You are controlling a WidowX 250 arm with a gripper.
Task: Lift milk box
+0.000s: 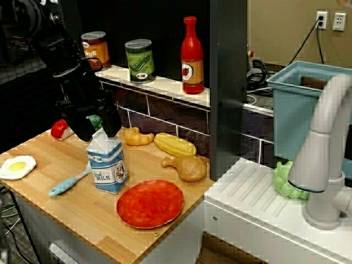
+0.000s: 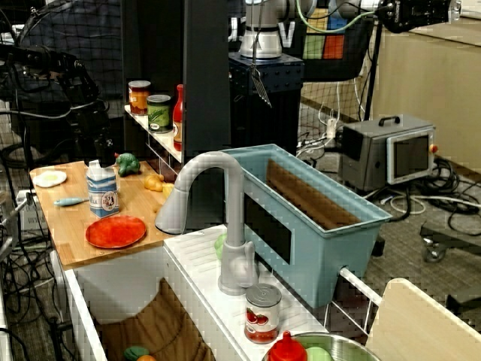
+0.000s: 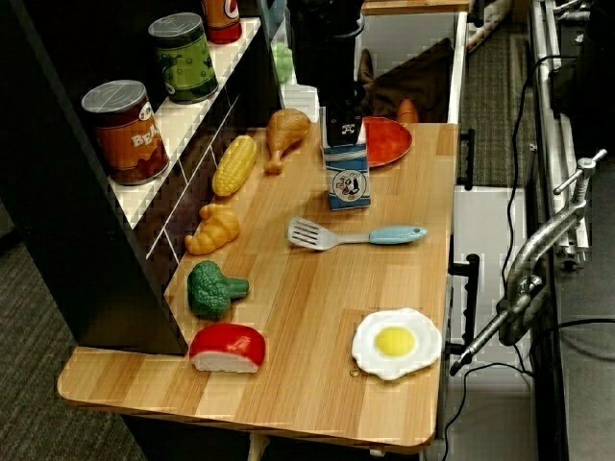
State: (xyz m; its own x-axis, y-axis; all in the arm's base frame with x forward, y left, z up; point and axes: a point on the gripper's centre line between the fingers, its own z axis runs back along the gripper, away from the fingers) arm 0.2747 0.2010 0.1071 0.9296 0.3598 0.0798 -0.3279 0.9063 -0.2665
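From the front, the black gripper [image 1: 100, 129] sits right at the white top of the milk box [image 1: 108, 166], which stands on the wooden counter [image 1: 66, 209] between a blue spatula [image 1: 68, 185] and a red plate [image 1: 149, 203].

From the far side, the box stands upright — the gripper is lost in the dark.

From the counter's end, the fingers straddle the gable, whether clamped I cannot tell.
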